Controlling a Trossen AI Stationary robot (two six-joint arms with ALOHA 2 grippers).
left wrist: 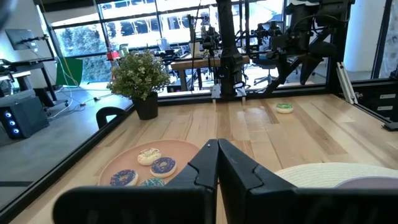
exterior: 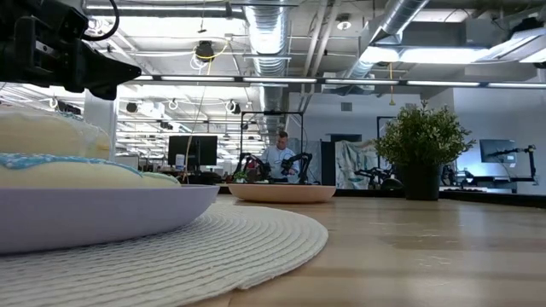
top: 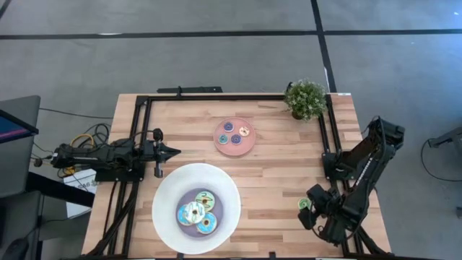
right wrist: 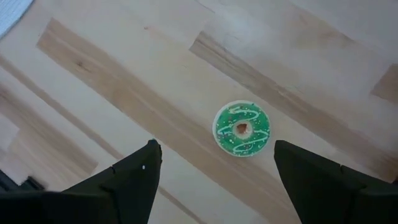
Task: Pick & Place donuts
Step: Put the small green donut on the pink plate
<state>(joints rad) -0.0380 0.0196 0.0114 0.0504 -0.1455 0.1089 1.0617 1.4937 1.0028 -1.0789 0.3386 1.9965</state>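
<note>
A small green-iced donut (right wrist: 242,129) lies flat on the bare wood near the table's right edge (top: 304,204); it also shows far off in the left wrist view (left wrist: 284,107). My right gripper (right wrist: 216,148) hovers over it, open, with one finger on either side and touching nothing. Several coin-sized donuts (top: 234,133) rest on the pink plate (top: 224,148), among them a cream one (left wrist: 149,155) and a blue one (left wrist: 163,165). Four larger donuts (top: 196,211) lie on the light purple plate (top: 166,195). My left gripper (top: 172,152) waits shut at the table's left side, pointing right.
A potted plant (top: 305,99) stands at the far right corner. A black frame (top: 238,97) runs along the table's edges. The light purple plate sits on a woven mat (exterior: 256,239). Bare wood lies between the plates and the green donut.
</note>
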